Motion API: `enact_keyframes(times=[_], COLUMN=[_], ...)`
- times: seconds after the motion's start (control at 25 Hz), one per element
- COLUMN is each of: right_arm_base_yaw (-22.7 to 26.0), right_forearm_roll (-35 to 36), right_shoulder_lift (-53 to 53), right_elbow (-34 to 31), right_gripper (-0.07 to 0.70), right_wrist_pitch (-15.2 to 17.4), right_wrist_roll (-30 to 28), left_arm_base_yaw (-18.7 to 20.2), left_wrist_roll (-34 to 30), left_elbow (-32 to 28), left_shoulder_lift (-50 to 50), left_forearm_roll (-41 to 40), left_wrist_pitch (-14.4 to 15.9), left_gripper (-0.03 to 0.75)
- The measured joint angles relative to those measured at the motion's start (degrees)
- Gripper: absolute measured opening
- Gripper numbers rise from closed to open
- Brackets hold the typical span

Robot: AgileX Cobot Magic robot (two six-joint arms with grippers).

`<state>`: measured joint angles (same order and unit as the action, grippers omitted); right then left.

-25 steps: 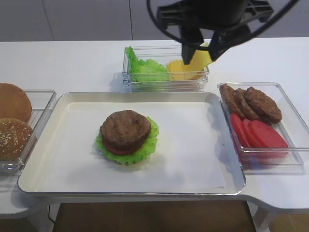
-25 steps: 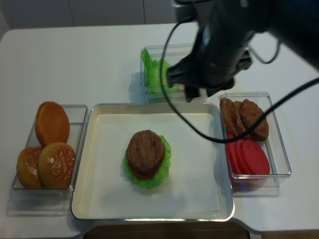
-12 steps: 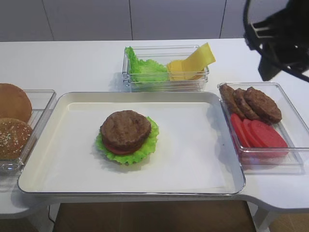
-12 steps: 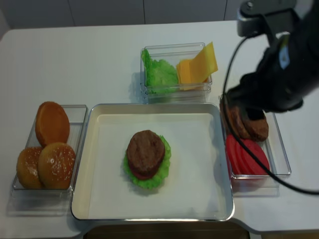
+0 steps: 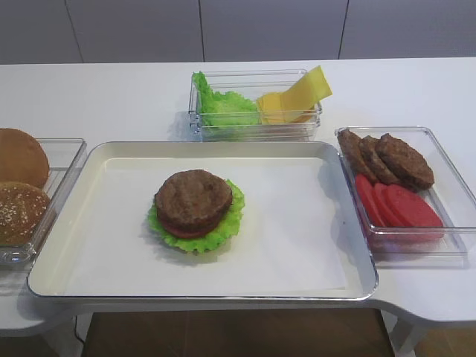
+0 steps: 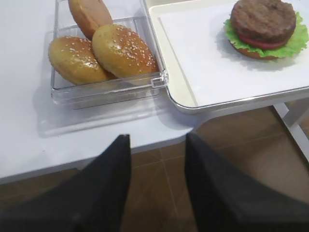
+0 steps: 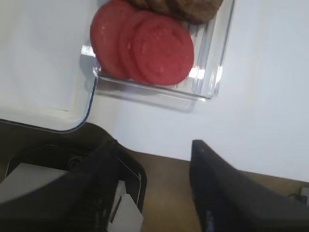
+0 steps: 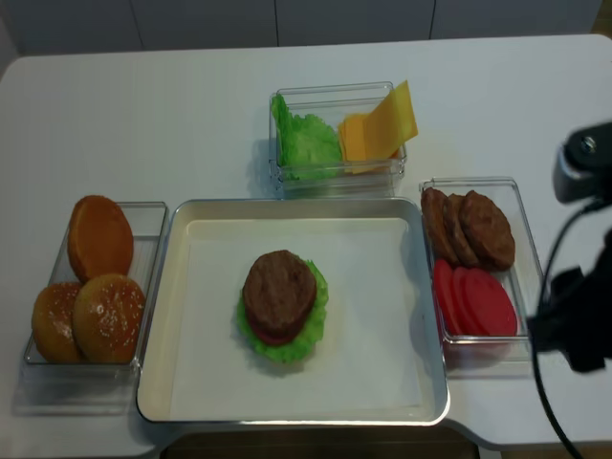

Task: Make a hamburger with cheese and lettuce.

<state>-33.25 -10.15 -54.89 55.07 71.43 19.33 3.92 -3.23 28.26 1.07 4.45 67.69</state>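
Centre of the tray point(image 5: 74, 223): the hamburger point(image 5: 195, 210) sat as a low stack, dark patty on top, a red slice under it, then a ruffled green leaf, a bun at the bottom.
Top centre of the frame: a clear box point(image 5: 254, 130) on the white counter point(image 5: 111, 97) held the lettuce point(image 5: 223, 105) at its left end and the cheese point(image 5: 296, 98) at its right end, one yellow slice leaning up over the box's right rim.
Right of the frame: a second clear box point(image 5: 454, 175) just beside the tray held three loose patties point(image 5: 387, 158) at the back and overlapping red slices point(image 5: 394, 207) at the front.
Left edge of the frame: a third clear box point(image 5: 67, 160) held the buns point(image 5: 18, 186); the left wrist view showed three of them, two with sesame seeds.
Right tool point(image 7: 154, 188): seen in the right wrist view, it hung off the counter's near edge, below the red slices, its jaws spread wide with nothing between them.
Left tool point(image 6: 157, 179): seen in the left wrist view, it hung off the counter's near edge, below the bun box, its dark fingers point(image 6: 106, 188) parted and bare.
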Motion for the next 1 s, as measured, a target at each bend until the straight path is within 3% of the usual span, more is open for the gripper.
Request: enact_keyframes(times=[0.32, 0.8, 1.0], right_arm_base_yaw=[0.09, 0.09, 0.09], right_forearm_roll=[0.11, -0.22, -0.22], right_shoulder_lift=[12.84, 25.67, 29.14], right_elbow=[-6.96, -8.25, -14.14], right_gripper=[0.374, 0.374, 0.374], right_wrist_pitch=[0.27, 0.99, 0.99], right_wrist_roll=[0.76, 1.66, 0.52], left_arm_base_yaw=[0.00, 0.00, 0.00], left_wrist_roll=[0.00, 0.00, 0.00], left_elbow=[0.00, 0.00, 0.00], left_shoulder_lift=[0.00, 0.00, 0.00], left_forearm_roll=[0.00, 0.00, 0.00], left_wrist_pitch=[0.00, 0.00, 0.00], left_gripper=[0.283, 0.283, 0.283])
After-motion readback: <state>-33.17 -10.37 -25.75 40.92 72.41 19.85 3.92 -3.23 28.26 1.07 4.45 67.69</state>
